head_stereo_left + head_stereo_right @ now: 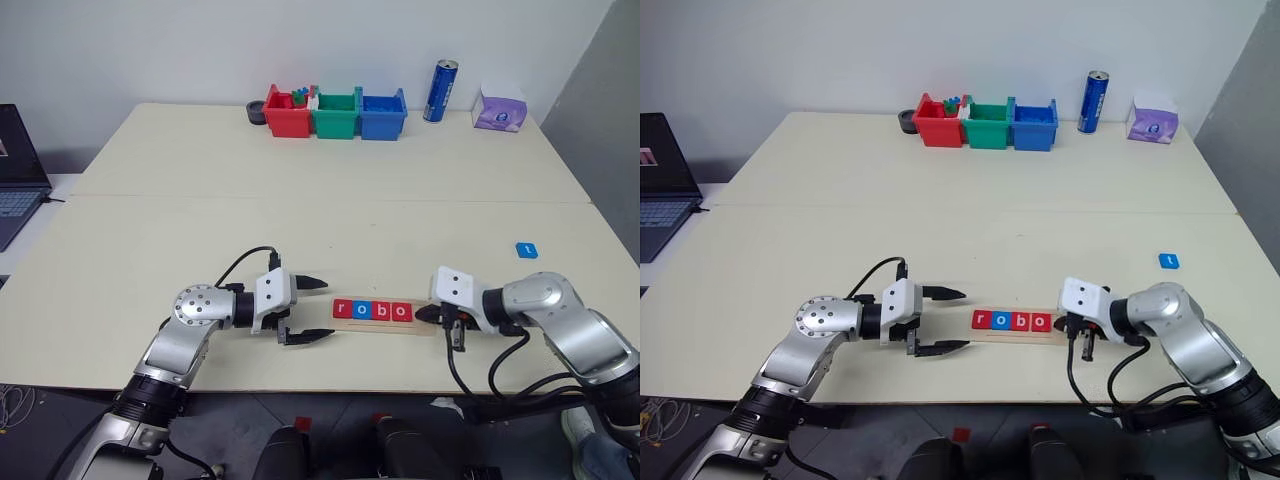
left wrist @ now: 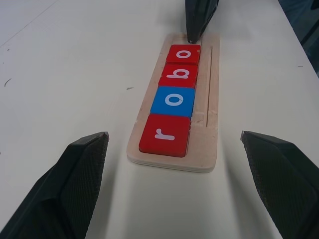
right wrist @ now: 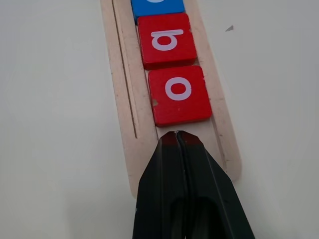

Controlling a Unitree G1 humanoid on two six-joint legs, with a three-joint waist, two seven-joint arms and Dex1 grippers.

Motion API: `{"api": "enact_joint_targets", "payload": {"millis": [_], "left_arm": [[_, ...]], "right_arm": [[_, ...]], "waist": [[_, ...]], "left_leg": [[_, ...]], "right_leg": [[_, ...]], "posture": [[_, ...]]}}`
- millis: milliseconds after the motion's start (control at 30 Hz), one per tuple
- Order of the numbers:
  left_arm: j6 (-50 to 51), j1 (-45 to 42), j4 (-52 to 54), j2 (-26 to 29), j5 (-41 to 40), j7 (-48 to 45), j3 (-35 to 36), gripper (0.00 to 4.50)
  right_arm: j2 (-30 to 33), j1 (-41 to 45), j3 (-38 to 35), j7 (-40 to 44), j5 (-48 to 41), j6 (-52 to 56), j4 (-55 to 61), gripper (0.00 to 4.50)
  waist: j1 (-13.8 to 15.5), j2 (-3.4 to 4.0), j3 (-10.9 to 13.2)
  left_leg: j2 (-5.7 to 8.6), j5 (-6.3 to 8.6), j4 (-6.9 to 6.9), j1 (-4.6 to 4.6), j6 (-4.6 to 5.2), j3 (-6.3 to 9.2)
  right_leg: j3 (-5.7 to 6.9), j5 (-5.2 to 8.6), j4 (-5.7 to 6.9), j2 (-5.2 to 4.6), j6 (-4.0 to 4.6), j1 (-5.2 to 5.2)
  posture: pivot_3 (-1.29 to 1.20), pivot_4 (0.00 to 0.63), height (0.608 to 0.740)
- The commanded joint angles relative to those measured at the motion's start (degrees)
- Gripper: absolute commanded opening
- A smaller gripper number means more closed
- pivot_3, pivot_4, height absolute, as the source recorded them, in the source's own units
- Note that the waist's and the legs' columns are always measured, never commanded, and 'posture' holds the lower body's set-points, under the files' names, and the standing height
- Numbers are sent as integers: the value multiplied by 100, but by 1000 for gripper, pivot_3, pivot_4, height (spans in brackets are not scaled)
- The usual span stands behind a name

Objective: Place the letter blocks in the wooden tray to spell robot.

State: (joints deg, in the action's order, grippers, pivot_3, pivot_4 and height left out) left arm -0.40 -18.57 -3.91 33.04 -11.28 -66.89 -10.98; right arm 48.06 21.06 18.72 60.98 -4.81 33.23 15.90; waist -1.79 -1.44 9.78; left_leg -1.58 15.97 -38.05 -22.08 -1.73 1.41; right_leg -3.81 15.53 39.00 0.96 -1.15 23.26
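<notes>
Wooden tray [image 1: 385,322]: lower centre of the head view, lying flat on the table [image 1: 300,210] near its front edge, lengthwise across the frame.

Letter blocks, in tray: four, touching in a row, reading r, o, b, o. Red r [image 2: 165,135], blue o [image 2: 173,101], red b [image 2: 179,74], red o [image 3: 178,94]. A bare stretch of tray remains past the last o, at the right end.

Letter block, loose: blue t [image 1: 527,250], right of frame on the table, well apart from the tray.

Left gripper [image 1: 310,310]: lower centre-left, just beside the tray's r end, pointing at it. Fingers [image 2: 75,184] spread wide, nothing between them.

Right gripper [image 1: 424,314]: lower centre-right, at the tray's bare end. Fingers [image 3: 192,194] pressed together, tip just short of the last red o, holding nothing.

Back of table, upper centre: red bin [image 1: 287,113], green bin [image 1: 335,115], blue bin [image 1: 383,114], side by side. Blue can [image 1: 440,91] upright to their right; purple tissue pack [image 1: 500,108] further right.

Laptop [image 1: 15,170]: left edge of frame.
</notes>
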Motion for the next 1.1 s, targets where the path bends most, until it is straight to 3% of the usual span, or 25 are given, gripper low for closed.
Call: {"api": "enact_joint_targets", "payload": {"millis": [33, 500, 667, 800, 933, 1100], "left_arm": [[-85, 1, 120, 38, -15, 29, 58, 4500], [-10, -2, 216, -21, -16, 66, 6, 4500], [50, -20, 270, -26, -28, 77, 7, 4500], [86, -5, 304, -31, -35, 110, 24, 4500], [143, 26, 367, -33, -55, 148, 25, 4500], [259, 27, 404, -39, -91, 139, 18, 4500]], "right_arm": [[-74, 150, 13, 16, 36, -82, 96, 25], [-273, 273, 74, -28, 105, -92, 88, 25], [-130, 165, -566, -83, -202, 85, 182, 25], [-230, -94, -1564, -536, -629, 577, 288, 819], [-727, -334, -2700, -1595, -743, 813, -46, 2248], [-1571, -191, -3494, -3385, -341, 353, -871, 4040]], "waist": [[-1, 0, 0], [1, 0, 0], [4, 0, 0], [10, 0, 0], [11, -1, -1], [3, 0, -1]], "left_leg": [[0, 0, 0, 0, 0, 0], [0, 0, 0, 0, 0, 1], [1, 0, -1, 0, 0, 1], [1, 0, -1, -2, 0, 3], [1, 0, 0, -1, 0, 1], [2, 0, 0, 0, 0, -6]], "right_leg": [[0, 0, 0, 0, 0, 0], [0, 0, 0, 0, 0, 0], [0, 0, 0, -1, 0, 0], [1, -1, 0, -1, 1, -1], [-3, -1, 2, -1, 1, -1], [-5, -1, 4, -1, 1, -1]], "posture": [[0, 150, 740], [0, 150, 740], [0, 150, 740], [0, 150, 740], [0, 150, 740], [0, 150, 740]]}}
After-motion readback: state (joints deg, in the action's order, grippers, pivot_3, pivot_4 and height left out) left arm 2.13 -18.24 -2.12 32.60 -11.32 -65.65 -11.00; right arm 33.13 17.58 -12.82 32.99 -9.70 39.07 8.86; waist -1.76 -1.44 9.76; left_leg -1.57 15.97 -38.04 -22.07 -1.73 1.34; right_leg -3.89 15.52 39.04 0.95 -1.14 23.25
